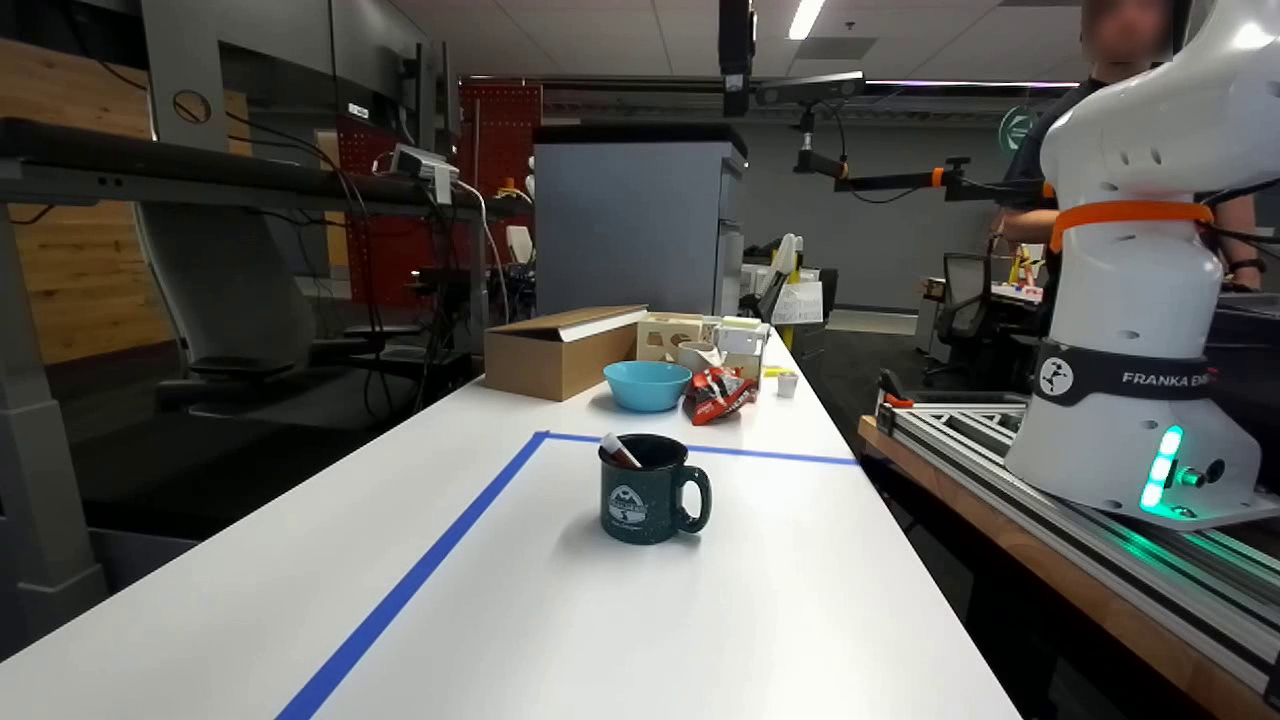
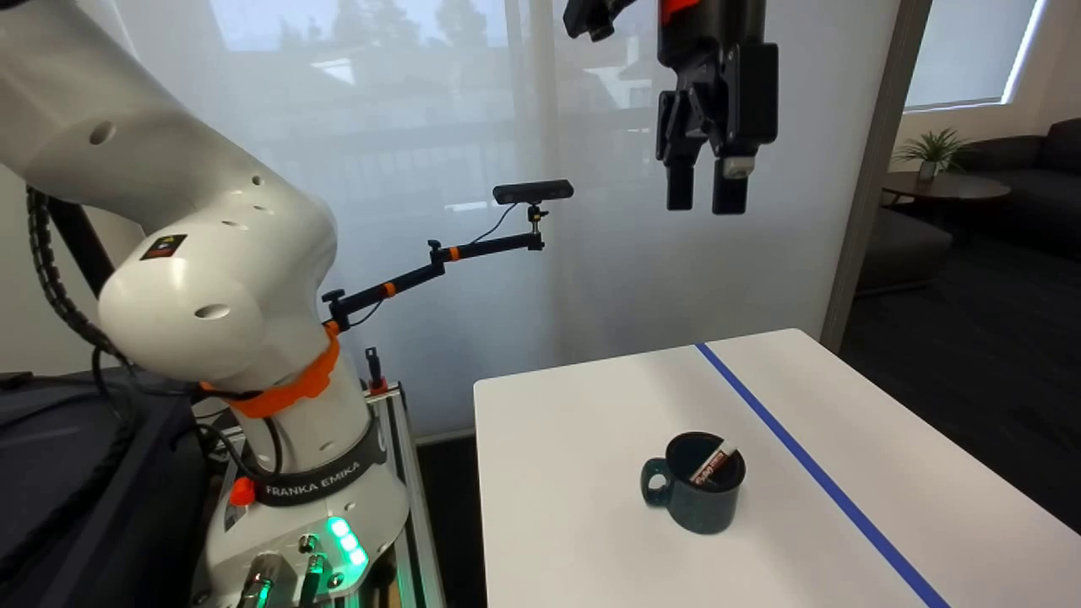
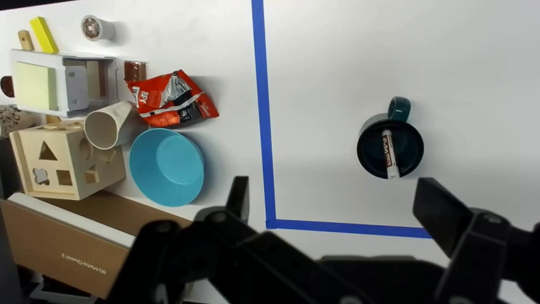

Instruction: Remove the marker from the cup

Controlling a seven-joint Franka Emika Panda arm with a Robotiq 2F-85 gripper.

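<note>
The cup, a dark teal mug, stands upright on the white table in both exterior views point(image 1: 632, 515) point(image 2: 699, 511) and in the wrist view point(image 3: 409, 150). The marker, white with a reddish-brown label, leans inside it, its white end at the rim opposite the handle; it shows in both exterior views point(image 1: 620, 453) point(image 2: 714, 463) and the wrist view point(image 3: 389, 154). My gripper point(image 2: 707, 194) is open and empty, high above the table and the cup. In the wrist view its fingers point(image 3: 333, 185) are wide apart, with the cup beyond the right fingertip.
Blue tape point(image 3: 265, 126) marks lines on the table. Past it stand a light blue bowl point(image 3: 179, 162), a red snack bag point(image 3: 173, 99), a white cup point(image 3: 103, 126), a wooden shape box point(image 3: 63, 160) and a cardboard box point(image 3: 63, 249). A camera arm point(image 2: 481, 247) stands beside the robot base.
</note>
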